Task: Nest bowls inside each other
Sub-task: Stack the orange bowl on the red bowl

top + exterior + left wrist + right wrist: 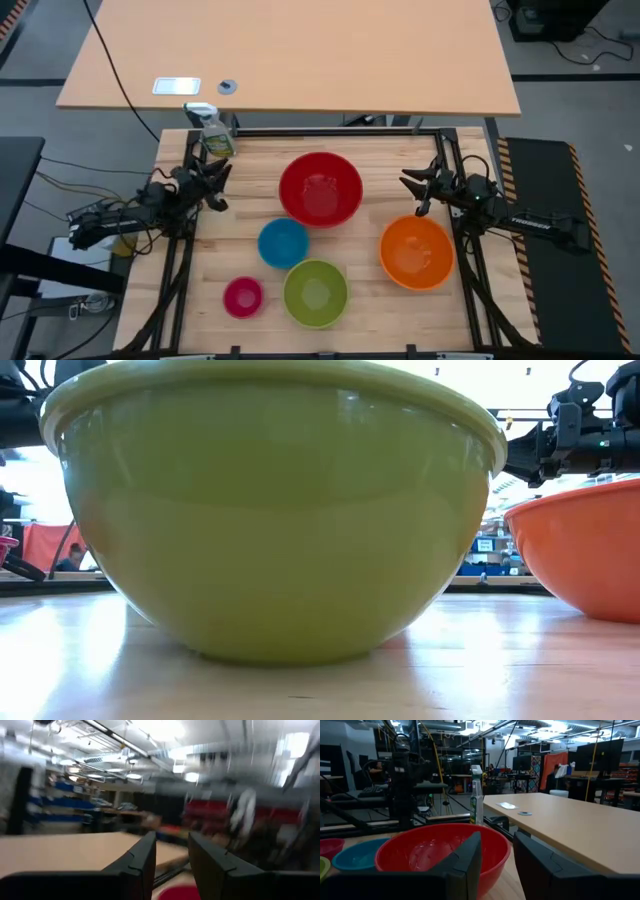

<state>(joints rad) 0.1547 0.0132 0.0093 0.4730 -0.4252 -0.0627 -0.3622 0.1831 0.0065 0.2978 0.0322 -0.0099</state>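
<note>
Five bowls stand apart on their bases on the wooden table: red (320,188) at the far middle, blue (283,243) in front of it, lime green (315,292) near the front edge, pink (242,297) left of the green, orange (417,252) at the right. My left gripper (216,185) hovers open at the table's left side, left of the red bowl, with nothing between its fingers. My right gripper (412,186) hovers open at the right, just beyond the orange bowl's far rim, pointing toward the red bowl (440,850).
A spray bottle with a green label (213,130) stands at the table's far left corner, close behind my left gripper. A tan desk (300,50) lies beyond the far edge. Black frame rails (330,131) border the table. In the low view the green bowl (270,510) fills most of the picture.
</note>
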